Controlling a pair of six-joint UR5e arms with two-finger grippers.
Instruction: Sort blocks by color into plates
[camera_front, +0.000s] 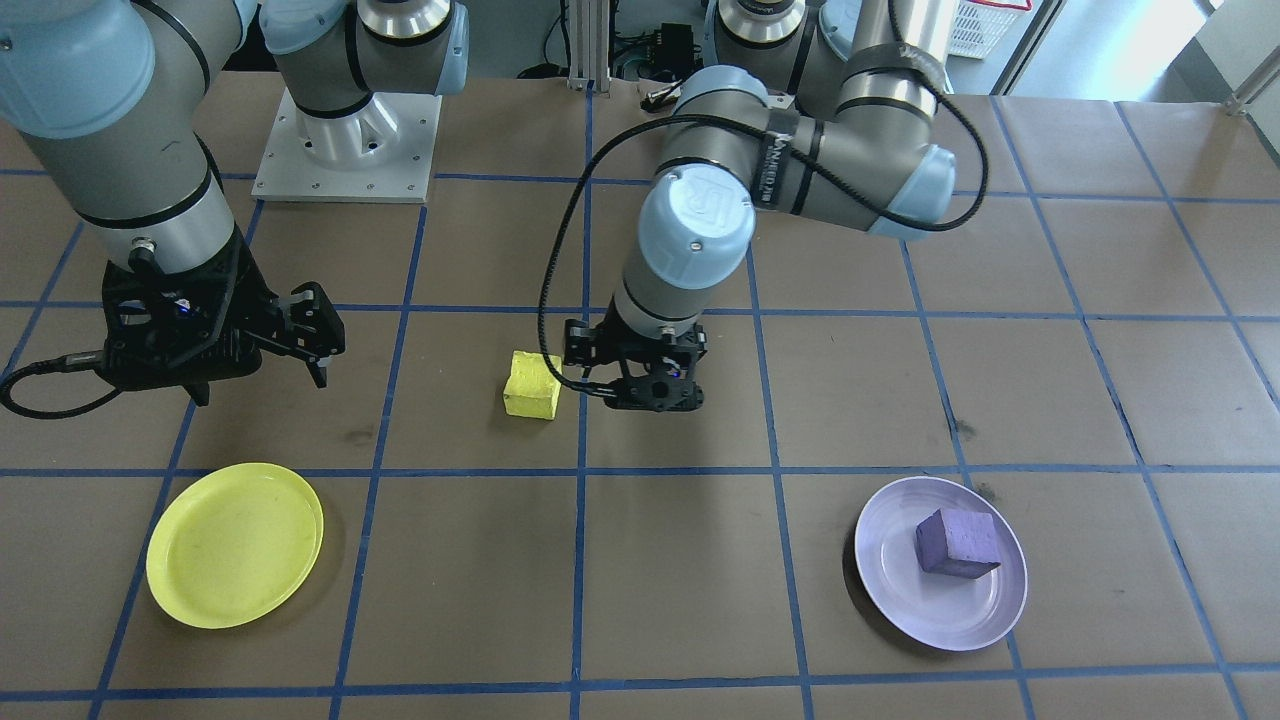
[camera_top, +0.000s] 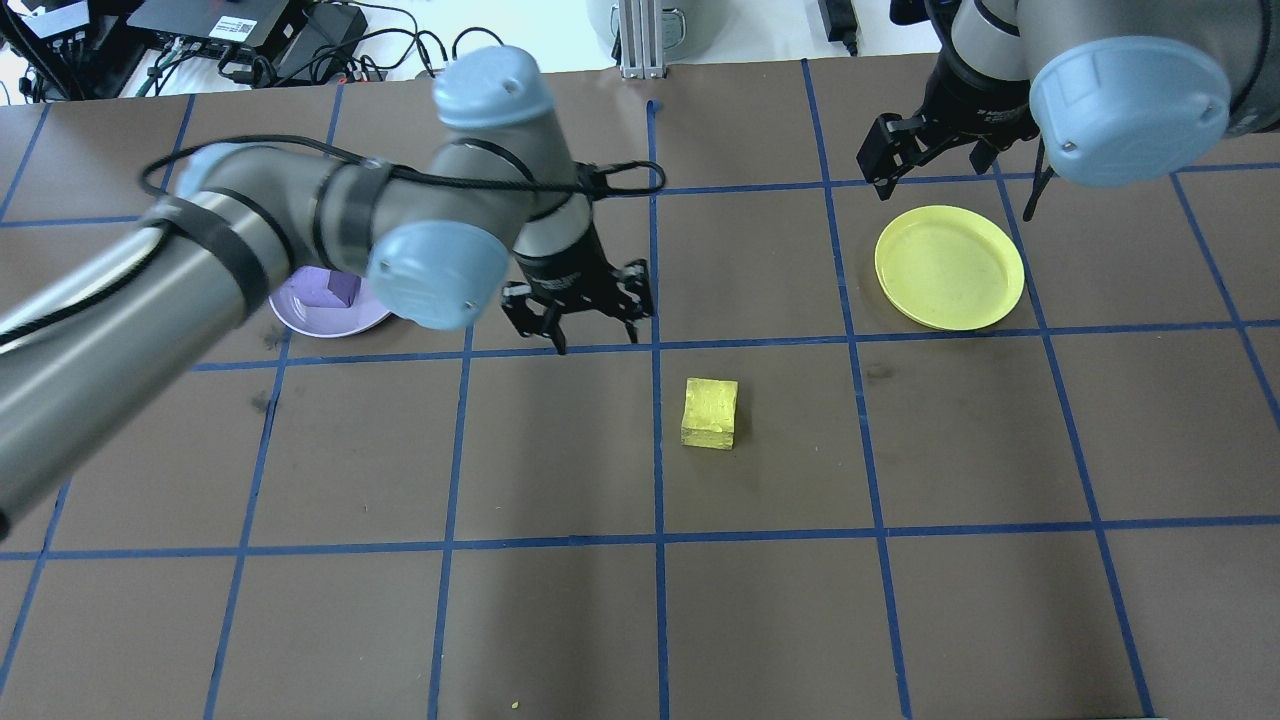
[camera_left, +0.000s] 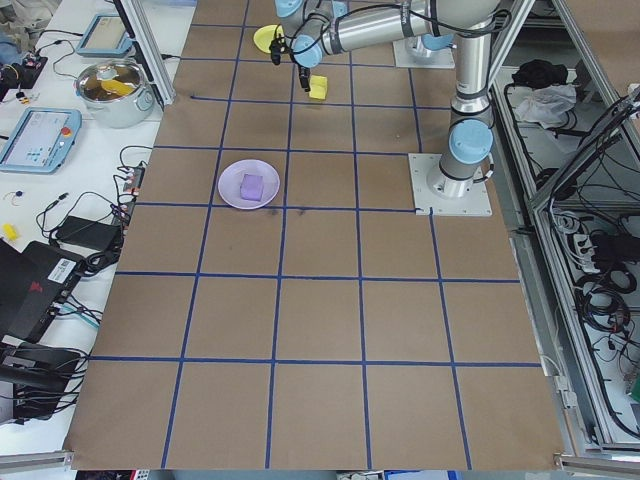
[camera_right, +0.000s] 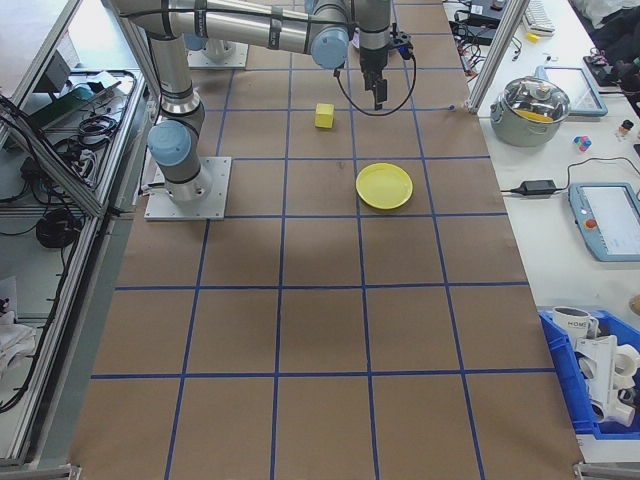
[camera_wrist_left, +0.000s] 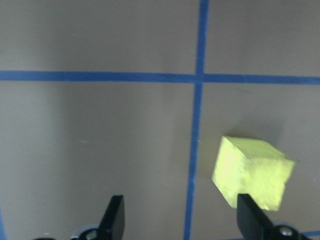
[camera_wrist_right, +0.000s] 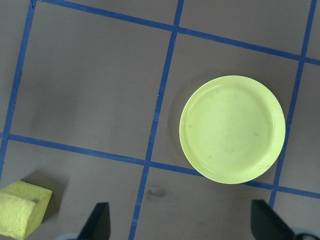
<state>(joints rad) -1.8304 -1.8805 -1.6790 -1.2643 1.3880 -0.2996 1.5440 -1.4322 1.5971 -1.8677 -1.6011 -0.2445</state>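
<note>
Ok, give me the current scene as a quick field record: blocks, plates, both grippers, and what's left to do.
yellow block: on the table, in no plate
purple block: in the lavender plate
yellow plate: empty
left gripper: open, empty, raised near the yellow block but not around it
right gripper: open, empty, above the table near the yellow plate
remaining: yellow block into yellow plate

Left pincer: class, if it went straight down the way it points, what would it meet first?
Probably bare table. The left pincer hangs open, with the yellow block off beside one finger, not between them.
</note>
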